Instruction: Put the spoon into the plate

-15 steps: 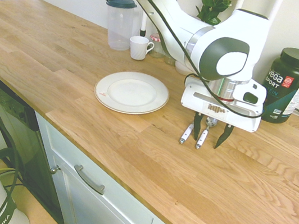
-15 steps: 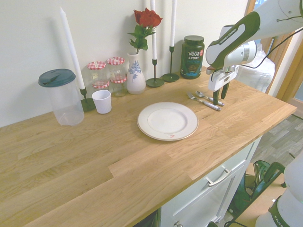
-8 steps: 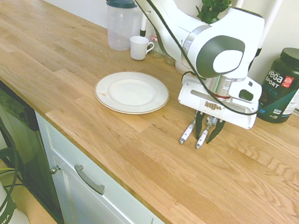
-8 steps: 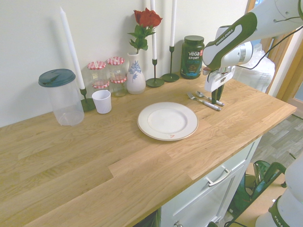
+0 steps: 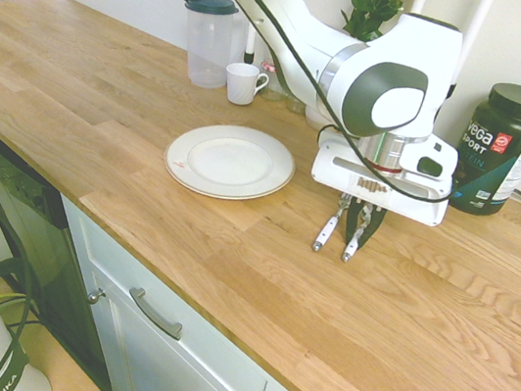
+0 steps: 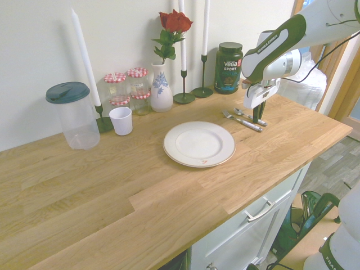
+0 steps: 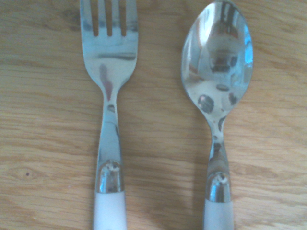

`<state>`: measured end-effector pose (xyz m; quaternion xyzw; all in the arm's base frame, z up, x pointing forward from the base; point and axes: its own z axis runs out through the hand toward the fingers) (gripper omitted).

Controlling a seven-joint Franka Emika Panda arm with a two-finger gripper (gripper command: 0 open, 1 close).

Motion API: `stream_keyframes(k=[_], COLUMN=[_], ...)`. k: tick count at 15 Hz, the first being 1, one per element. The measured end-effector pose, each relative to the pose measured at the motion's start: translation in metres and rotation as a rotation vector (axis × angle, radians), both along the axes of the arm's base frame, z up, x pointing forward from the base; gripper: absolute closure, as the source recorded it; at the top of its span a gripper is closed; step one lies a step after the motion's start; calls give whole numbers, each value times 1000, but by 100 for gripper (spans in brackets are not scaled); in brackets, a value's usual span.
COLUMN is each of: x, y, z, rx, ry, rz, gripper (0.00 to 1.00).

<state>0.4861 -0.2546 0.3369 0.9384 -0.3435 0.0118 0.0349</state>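
The spoon [image 7: 218,96] lies flat on the wooden counter [image 5: 104,121], right of centre in the first exterior view, its white handle pointing toward the lower edge of that frame. The wrist view shows its shiny bowl and neck clearly, with the handle running out at the bottom edge. Just beside it, parallel and not touching, lies the fork [image 7: 109,72], tines and bowl facing the same way. In the judgement of this report, that tight pairing is why the approach comes straight down from above: a vertical entry lets the jaws straddle one handle without dragging the other.

The gripper [image 5: 362,233] stands directly over the right-hand piece in the first exterior view, fingers drawn together. Their tips are down at the level of the handle, and the grip appears to be on the spoon, though the contact itself is too small to confirm. The spoon shows no lift from the wood.

The plate [image 5: 230,161] sits left of centre in the same view, well apart from the cutlery, with nothing in it. Its wide, shallow form should accept the spoon in almost any orientation.

Behind stand a white cup [image 5: 244,83], a clear jug [image 5: 209,39] with a dark lid, and a dark supplement tub [image 5: 503,150] at the right, all clear of the likely path.

Risk noted: a shallow pinch on the slim handle could let the spoon swing or slip.
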Motion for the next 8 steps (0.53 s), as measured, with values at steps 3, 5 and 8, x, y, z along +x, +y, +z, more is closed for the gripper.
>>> stream_keyframes(k=[3,5,8], x=[-3,-3,-11], y=[-7,-7,18], z=[11,40,102], rx=[-4,-3,14], ry=[-14,-39,-67], rz=[-21,-49,-116], gripper=[100,100,100])
